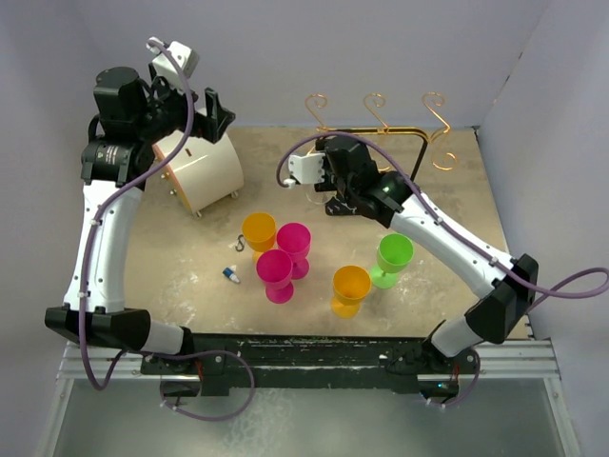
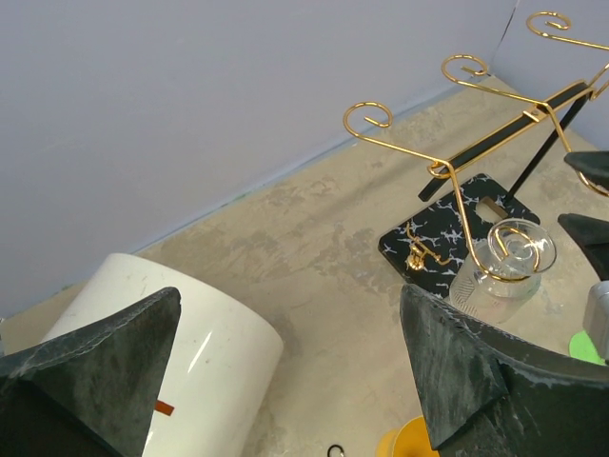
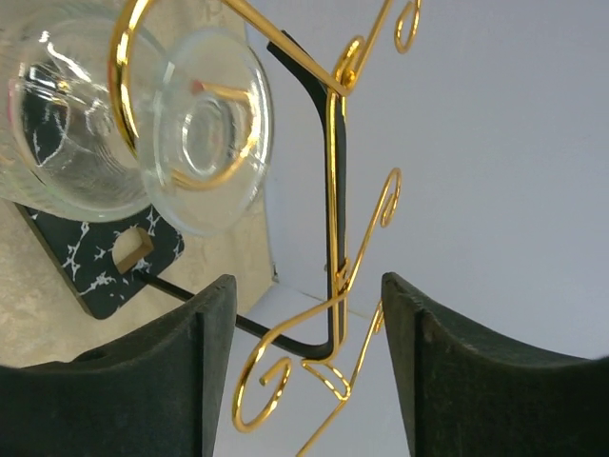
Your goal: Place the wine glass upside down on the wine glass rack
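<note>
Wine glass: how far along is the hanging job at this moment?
Done: the wine glass hangs upside down, foot in a gold loop of the wine glass rack. In hand: the right gripper sits by the rack, jaws apart and empty. Remaining: only drawing that arm clear, it seems.

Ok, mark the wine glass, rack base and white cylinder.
wine glass [image 3: 205, 138], right wrist view, its round foot.
rack base [image 2: 433, 221], left wrist view, marbled black top.
white cylinder [image 1: 205, 169], top external view, curved side.

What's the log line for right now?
wine glass: upside down, hanging on wine glass rack | right hand: open, off glass | left hand: open, empty
</note>
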{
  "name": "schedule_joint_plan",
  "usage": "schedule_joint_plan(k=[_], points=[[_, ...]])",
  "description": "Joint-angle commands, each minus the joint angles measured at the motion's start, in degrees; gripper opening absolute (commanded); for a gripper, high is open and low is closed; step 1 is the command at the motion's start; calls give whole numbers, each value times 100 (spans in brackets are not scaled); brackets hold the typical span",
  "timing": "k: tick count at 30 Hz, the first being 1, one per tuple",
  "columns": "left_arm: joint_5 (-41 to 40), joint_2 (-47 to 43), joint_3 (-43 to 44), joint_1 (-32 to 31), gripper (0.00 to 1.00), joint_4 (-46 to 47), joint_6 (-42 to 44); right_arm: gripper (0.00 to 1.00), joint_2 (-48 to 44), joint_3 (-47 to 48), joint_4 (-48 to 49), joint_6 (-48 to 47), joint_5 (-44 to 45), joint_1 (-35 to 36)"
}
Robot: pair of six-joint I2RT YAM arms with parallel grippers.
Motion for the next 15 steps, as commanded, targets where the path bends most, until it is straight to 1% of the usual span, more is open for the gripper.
schedule_joint_plan(k=[1,3,6,9,12,15], points=[[48,-154,-63,53,99,287,178,67,-402,66,-9,238,-137,-102],[49,-149,-152,53,99,279,285,72,-479,137,-170,354,-274,-155],[67,-145,-305,53,99,207,502,77,-611,249,-459,515,-555,-244],[331,-150,-484,47,99,37,877,77,-764,400,-906,652,-987,-405],[681,-238,-803,16,99,-26,1212,77,-894,751,-1351,935,-1644,-618],[849,-176,-916,-212,99,-538,1818,77,-1009,1233,-1760,1293,-2501,-889]])
